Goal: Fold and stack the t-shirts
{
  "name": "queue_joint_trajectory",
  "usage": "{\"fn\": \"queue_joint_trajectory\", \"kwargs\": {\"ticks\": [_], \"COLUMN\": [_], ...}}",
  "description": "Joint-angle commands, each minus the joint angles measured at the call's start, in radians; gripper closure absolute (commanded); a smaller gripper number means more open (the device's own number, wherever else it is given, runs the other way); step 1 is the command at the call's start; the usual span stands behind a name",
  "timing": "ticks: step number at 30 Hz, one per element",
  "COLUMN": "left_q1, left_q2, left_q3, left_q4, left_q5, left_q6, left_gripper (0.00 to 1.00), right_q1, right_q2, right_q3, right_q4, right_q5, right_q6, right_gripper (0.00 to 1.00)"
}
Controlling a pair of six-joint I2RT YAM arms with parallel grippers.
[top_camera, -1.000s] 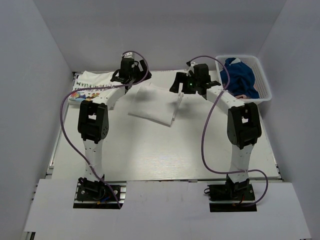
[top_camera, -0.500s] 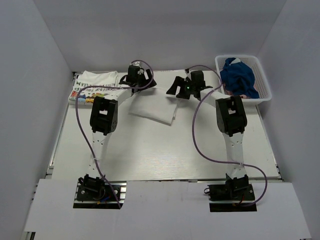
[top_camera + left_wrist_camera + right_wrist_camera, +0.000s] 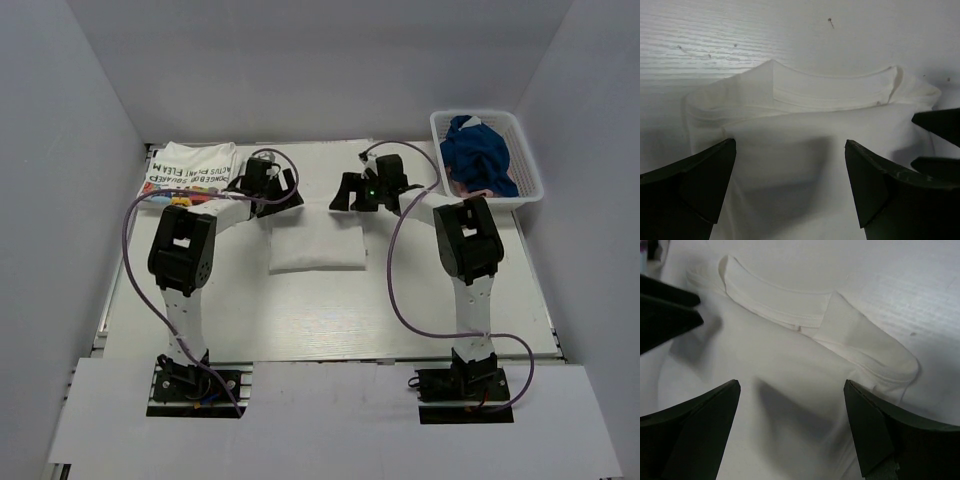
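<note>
Fingers on both sides are spread wide, pinching nothing. I have my left gripper over the collar end of the folded white shirt lying on the table. My right gripper is over that same end, beside the left one. Left of that shirt and farther back lies the lettered shirt. Right of it and farther back sits the basket, holding blue cloth.
</note>
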Motion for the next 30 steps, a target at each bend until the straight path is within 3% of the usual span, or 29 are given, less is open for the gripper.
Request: {"fn": "queue_joint_trajectory", "kwargs": {"ticks": [1, 5, 7, 12, 14, 19, 25, 30], "left_q1": [0.004, 0.004, 0.004, 0.004, 0.004, 0.004, 0.004, 0.004], "left_q2": [-0.103, -0.180, -0.236, -0.402, -0.414, -0.392, -0.232, -0.129], "left_q3": [0.009, 0.059, -0.023, -0.176, -0.226, -0.280, -0.205, -0.165], "left_q4": [-0.077, -0.195, -0.195, -0.204, -0.241, -0.260, -0.289, -0.277], "left_q5": [-0.081, -0.108, -0.109, -0.096, -0.087, -0.078, -0.029, 0.071], "left_q6": [0.030, 0.058, 0.058, 0.058, 0.090, 0.113, 0.153, 0.194], "left_gripper": [0.00, 0.00, 0.00, 0.00, 0.00, 0.00, 0.00, 0.09], "right_q1": [0.025, 0.021, 0.028, 0.035, 0.036, 0.033, 0.035, 0.032], "right_q2": [-0.099, -0.229, -0.278, -0.594, -0.651, -0.837, -0.944, -0.995], "right_q3": [-0.095, -0.103, -0.139, -0.408, -0.532, -0.667, -0.710, -0.761], "right_q4": [-0.087, -0.097, -0.089, -0.002, 0.026, 0.026, -0.037, -0.057], "right_q5": [0.063, 0.092, 0.093, 0.116, 0.125, 0.106, 0.135, 0.229], "right_q6": [-0.117, -0.147, -0.148, -0.104, -0.079, -0.047, -0.056, -0.059], "right_gripper": [0.10, 0.10, 0.10, 0.10, 0.10, 0.10, 0.10, 0.10]}}
